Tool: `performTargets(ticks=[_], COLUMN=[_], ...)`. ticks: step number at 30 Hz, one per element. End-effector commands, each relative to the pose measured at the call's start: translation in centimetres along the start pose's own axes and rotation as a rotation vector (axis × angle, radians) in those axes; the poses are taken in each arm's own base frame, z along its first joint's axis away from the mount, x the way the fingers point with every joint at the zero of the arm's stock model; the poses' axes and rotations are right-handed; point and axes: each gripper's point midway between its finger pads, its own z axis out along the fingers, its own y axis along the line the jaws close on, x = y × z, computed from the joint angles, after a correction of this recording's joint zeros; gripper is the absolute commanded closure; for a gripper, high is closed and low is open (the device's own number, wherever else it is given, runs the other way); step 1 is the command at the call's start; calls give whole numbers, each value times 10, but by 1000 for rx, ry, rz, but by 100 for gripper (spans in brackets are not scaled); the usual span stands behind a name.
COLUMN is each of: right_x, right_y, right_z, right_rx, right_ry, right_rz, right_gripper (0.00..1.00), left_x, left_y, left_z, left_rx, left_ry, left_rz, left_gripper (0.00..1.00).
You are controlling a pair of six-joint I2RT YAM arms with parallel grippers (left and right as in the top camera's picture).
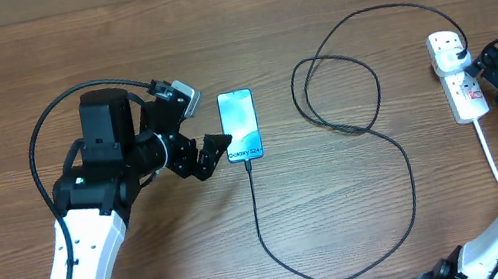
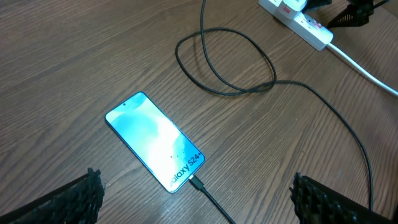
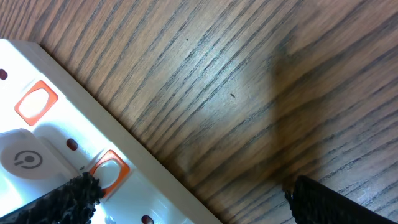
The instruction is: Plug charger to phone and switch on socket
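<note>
Table [image 1: 108,21]: wood-grain; lit phone [image 1: 239,124] lay w/ charger [image 1: 405,164] tip at port.
L gripper [image 2: 202,202]: fingers wide, beside phone.
R gripper [image 3: 199,199]: fingers wide over socket [image 1: 458,84].

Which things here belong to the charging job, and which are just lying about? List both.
Job:
- phone
- charger, already at the phone's bottom edge
- socket
- white cord trailing from the socket

Just there:
- table
</note>
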Motion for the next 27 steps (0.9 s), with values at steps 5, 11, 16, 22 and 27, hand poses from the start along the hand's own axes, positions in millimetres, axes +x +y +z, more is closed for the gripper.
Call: performTargets(ticks=[5, 11, 16, 22, 27], right_x=[-20, -35, -22, -16, -2], right_y=[14, 0, 4, 4, 5], right_z=[-23, -27, -7, 0, 6], right_rx=[-14, 43, 48, 53, 56], right_ry=[-13, -63, -7, 17, 52], right_rz=[-16, -5, -20, -21, -29], right_gripper=[0, 0, 0, 0, 0], left_x=[-1, -1, -3, -4, -4], left_y=[-4, -4, -3, -3, -3], left_z=[2, 2, 2, 2, 2], left_rx=[21, 21, 19, 18, 18], left_ry=[-4, -4, -10, -16, -16], left_rz=[32, 33, 37, 41, 42], left_gripper=[0, 0, 0, 0, 0])
